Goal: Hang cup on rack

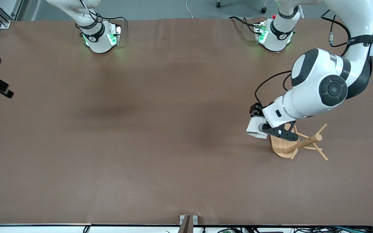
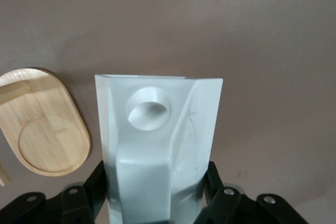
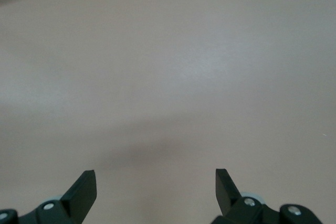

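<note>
The white faceted cup (image 1: 255, 128) is held in the air by my left gripper (image 1: 261, 127), which is shut on its sides. It hangs over the table just beside the bamboo rack (image 1: 304, 142), toward the right arm's end of it. In the left wrist view the cup (image 2: 157, 145) fills the space between the black fingers (image 2: 89, 187), with the round hole of its handle (image 2: 148, 108) facing the camera. The rack's oval base (image 2: 44, 129) lies beside it. My right gripper (image 3: 156, 182) is open and empty over bare table.
The rack's thin pegs (image 1: 322, 129) point out from the central post (image 1: 303, 144). The left arm's big elbow (image 1: 322, 85) hangs over the table above the rack. Brown table surface (image 1: 160, 129) spreads around.
</note>
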You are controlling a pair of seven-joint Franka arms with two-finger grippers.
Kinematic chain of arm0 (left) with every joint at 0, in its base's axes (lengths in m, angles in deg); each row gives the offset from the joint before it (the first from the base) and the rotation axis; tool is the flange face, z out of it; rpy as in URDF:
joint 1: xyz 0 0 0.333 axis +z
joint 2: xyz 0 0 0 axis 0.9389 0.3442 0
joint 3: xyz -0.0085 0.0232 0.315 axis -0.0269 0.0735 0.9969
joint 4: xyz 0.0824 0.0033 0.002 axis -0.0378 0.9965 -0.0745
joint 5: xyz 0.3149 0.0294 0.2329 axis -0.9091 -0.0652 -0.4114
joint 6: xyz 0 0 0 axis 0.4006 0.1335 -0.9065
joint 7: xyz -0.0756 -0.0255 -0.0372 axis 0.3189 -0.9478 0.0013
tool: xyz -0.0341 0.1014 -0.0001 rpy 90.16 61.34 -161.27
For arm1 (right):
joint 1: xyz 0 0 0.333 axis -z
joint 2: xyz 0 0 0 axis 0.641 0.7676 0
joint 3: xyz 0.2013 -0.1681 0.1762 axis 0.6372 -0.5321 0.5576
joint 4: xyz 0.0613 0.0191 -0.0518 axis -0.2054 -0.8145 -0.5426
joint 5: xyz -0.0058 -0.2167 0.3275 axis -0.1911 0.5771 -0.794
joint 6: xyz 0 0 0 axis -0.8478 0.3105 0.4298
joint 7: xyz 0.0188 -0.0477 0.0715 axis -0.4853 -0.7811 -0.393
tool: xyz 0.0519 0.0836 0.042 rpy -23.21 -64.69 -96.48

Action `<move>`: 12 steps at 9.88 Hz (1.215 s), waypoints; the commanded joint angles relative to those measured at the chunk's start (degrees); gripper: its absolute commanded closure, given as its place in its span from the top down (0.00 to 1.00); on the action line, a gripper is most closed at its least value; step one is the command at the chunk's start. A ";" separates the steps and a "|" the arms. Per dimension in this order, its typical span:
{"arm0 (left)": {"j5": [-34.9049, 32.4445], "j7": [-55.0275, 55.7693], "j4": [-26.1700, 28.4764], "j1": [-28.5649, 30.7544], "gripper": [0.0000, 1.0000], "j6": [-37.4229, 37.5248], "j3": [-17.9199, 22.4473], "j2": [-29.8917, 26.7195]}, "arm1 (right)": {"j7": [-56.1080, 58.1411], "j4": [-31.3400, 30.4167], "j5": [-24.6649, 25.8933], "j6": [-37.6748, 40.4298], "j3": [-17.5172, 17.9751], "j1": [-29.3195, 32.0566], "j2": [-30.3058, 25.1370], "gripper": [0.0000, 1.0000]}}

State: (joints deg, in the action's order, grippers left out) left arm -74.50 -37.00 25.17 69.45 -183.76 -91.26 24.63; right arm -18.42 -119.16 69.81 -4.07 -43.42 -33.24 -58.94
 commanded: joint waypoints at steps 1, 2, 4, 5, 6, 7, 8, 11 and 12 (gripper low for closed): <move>2.64 -4.87 7.02 0.15 0.01 -6.11 1.94 -1.86 | -2.39 5.43 2.53 4.86 0.59 0.84 0.72 1.00; 2.83 -6.38 8.70 0.33 0.01 -7.79 3.07 -2.21 | -6.49 5.26 2.36 4.95 0.58 0.67 0.72 1.00; 3.44 -7.62 10.29 0.42 0.01 -8.60 4.14 -3.09 | -8.38 5.25 2.62 4.34 0.76 0.40 0.72 1.00; 3.44 -7.54 10.99 0.42 0.01 -8.60 4.84 -3.96 | -7.86 4.91 3.40 4.59 0.85 0.40 0.72 1.00; 3.44 -7.62 12.04 0.42 0.01 -8.60 5.36 -4.76 | -5.76 4.99 3.59 4.68 0.85 0.32 0.72 1.00; 3.44 -7.45 13.10 0.68 0.01 -8.51 5.37 -5.55 | -3.92 5.42 3.59 4.86 0.93 0.32 0.72 1.00; 3.44 -7.36 14.07 1.38 0.01 -8.51 5.37 -6.25 | -3.81 5.52 3.59 6.25 0.93 0.32 0.72 1.00; 3.44 -7.71 14.95 2.70 0.01 -8.77 5.54 -6.00 | -4.42 5.52 3.15 7.59 1.37 -0.12 0.72 1.00; 3.44 -7.89 14.95 3.14 0.01 -9.29 5.63 -5.73 | -4.42 5.52 3.32 7.24 1.29 -0.47 0.72 1.00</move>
State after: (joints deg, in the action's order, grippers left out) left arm -72.10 -43.43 37.72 72.12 -191.20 -85.86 18.81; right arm -22.97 -114.25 72.16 2.76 -42.51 -33.39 -58.14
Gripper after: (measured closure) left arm 0.251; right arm 0.000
